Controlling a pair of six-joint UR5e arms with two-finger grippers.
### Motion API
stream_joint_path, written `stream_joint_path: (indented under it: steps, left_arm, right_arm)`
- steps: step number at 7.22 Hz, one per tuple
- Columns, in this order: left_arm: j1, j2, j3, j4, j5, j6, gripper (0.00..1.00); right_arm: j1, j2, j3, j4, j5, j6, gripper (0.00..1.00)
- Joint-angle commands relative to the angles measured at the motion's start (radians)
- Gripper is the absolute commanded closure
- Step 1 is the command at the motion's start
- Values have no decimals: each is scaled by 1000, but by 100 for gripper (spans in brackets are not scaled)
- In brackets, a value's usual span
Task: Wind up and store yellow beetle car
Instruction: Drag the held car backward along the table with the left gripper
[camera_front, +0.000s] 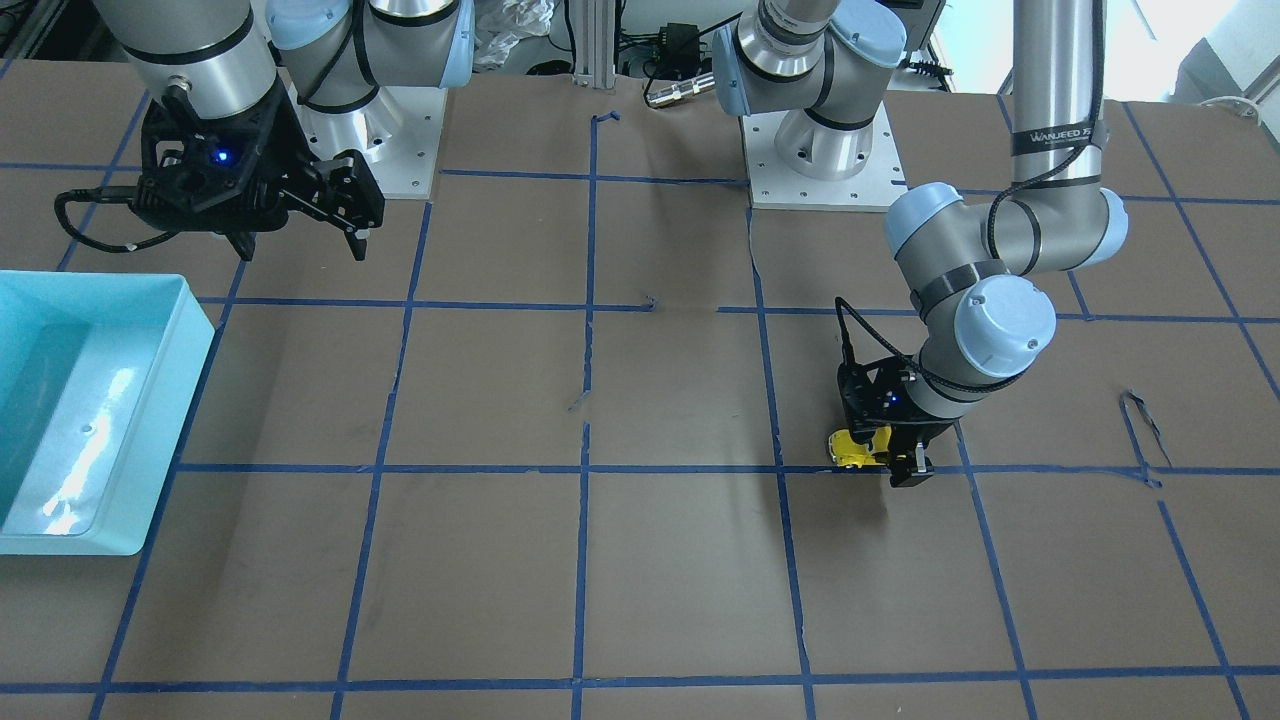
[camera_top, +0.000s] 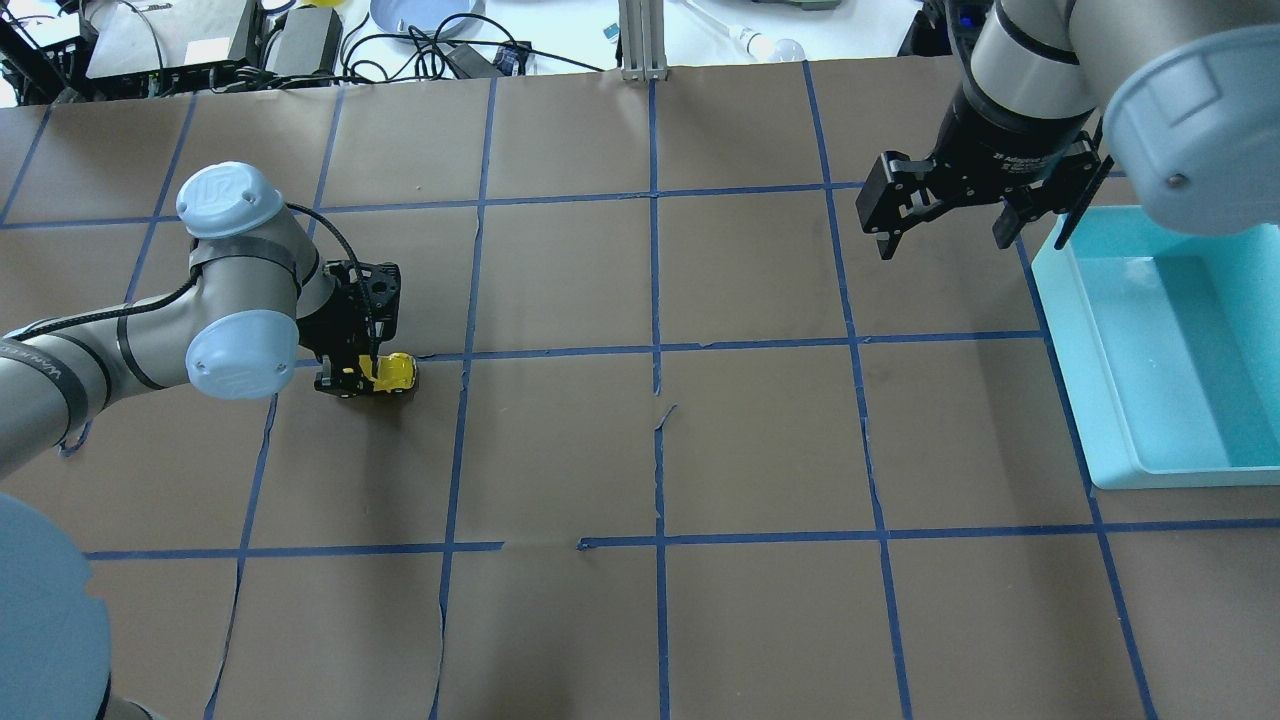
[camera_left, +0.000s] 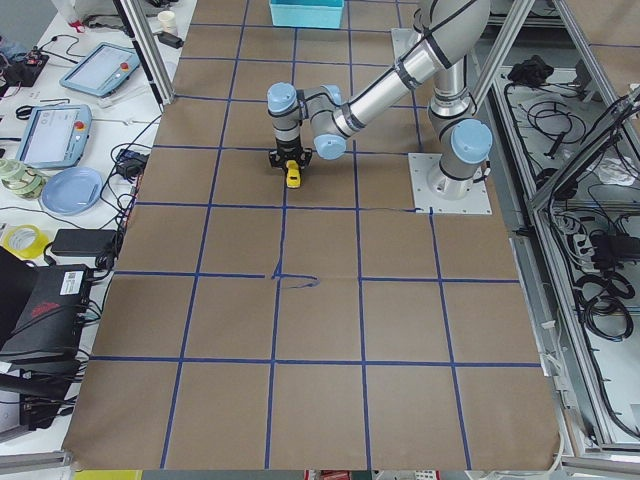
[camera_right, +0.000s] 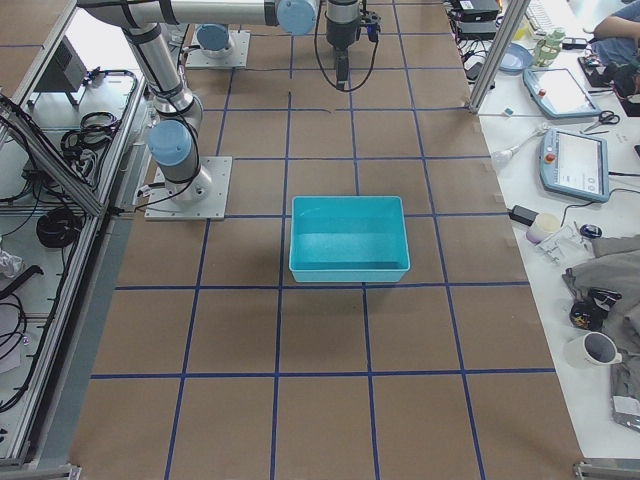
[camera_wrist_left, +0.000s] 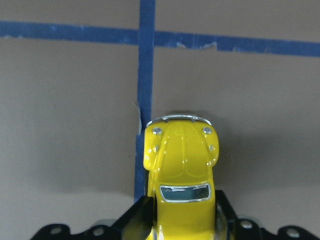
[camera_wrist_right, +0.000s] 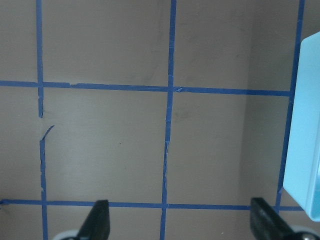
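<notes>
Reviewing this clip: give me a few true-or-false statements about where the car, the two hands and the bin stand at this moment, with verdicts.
1. The left hand is closed on the yellow beetle car. True.
2. The right hand grips an object. False: its fingers are spread with nothing between them, and it hangs over the table beside the teal bin.
3. The car already lies in the bin. False: nothing shows in the bin, and the car is at the far side of the table, in the left hand.
4. In the left wrist view, the car's silvery front pokes out past the fingers. True.
</notes>
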Motion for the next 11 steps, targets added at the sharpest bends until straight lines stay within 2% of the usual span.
stream_joint_path:
  steps: [1, 6, 9, 10, 11]
  left_arm:
    - [28, -3, -1, 6, 5, 4, 82]
    - [129, -9, -2, 23, 5, 125, 82]
    - [135, -11, -1, 24, 31, 126, 80]
    - [135, -11, -1, 24, 31, 125, 58]
    - [135, -11, -1, 26, 31, 123, 1]
  right_arm:
    - [0, 0, 0, 0, 0, -3, 0]
    - [0, 0, 0, 2, 0, -3, 0]
    - [0, -2, 0, 6, -2, -3, 0]
    - [2, -2, 0, 5, -2, -7, 0]
    - [2, -2, 0, 5, -2, -7, 0]
